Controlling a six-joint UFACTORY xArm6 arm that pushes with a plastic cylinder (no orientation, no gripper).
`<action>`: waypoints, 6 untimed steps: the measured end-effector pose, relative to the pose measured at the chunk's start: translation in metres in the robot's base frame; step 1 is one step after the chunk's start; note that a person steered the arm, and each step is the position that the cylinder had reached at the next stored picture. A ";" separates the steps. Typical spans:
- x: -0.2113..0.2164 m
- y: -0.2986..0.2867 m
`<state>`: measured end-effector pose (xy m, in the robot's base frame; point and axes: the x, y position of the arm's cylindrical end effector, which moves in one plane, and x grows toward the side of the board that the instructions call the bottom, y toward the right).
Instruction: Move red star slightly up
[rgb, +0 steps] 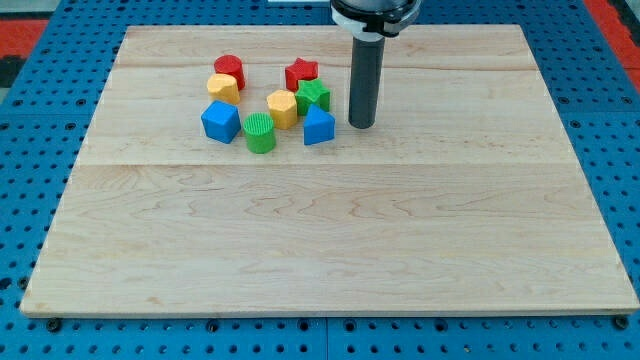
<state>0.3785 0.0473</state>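
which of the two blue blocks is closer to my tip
The blue block at the cluster's right edge, just left of my tip. The other blue cube sits at the cluster's far left.

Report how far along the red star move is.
Done: nothing I can confirm; the red star sits in the cluster, just above the green star. In hand: my tip stands to the view's right of the blue block, touching no block. Left: get below the red star and push it slightly up.
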 end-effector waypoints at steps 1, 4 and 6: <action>0.000 0.000; 0.069 -0.091; -0.003 -0.227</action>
